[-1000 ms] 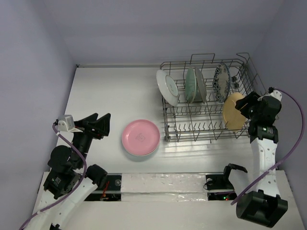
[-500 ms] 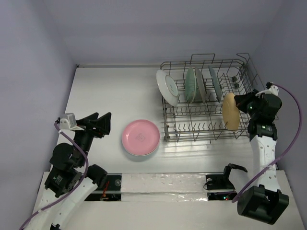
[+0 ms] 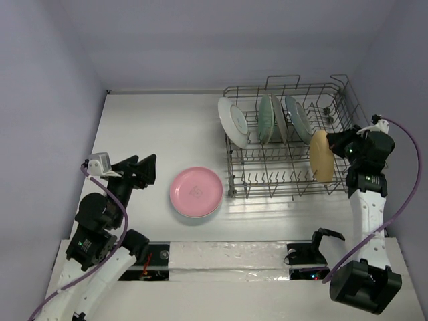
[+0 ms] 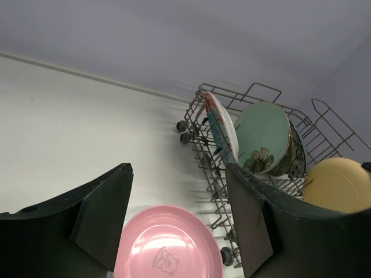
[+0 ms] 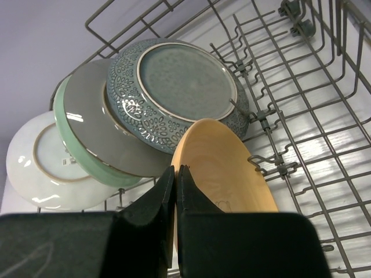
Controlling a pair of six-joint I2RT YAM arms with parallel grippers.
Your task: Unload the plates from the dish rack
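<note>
Grips smooth yellow-orange plate [image 5: 226, 179] by its rim with right gripper [image 5: 175, 174], contact hidden behind closed fingers, inside grey wire dish rack [image 3: 267, 179] at two o'clock. Holds left gripper [image 4: 178, 168] spread wide at eight o'clock, near glossy round pink plate [image 3: 195, 191].

Six plates [image 3: 196, 190] in view, one dish rack [image 3: 281, 177]

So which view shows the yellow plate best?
Right wrist view: the yellow plate sits centred, face visible, rim in the right gripper. Top view shows it nearly edge-on; left wrist view cuts it at the edge.
</note>
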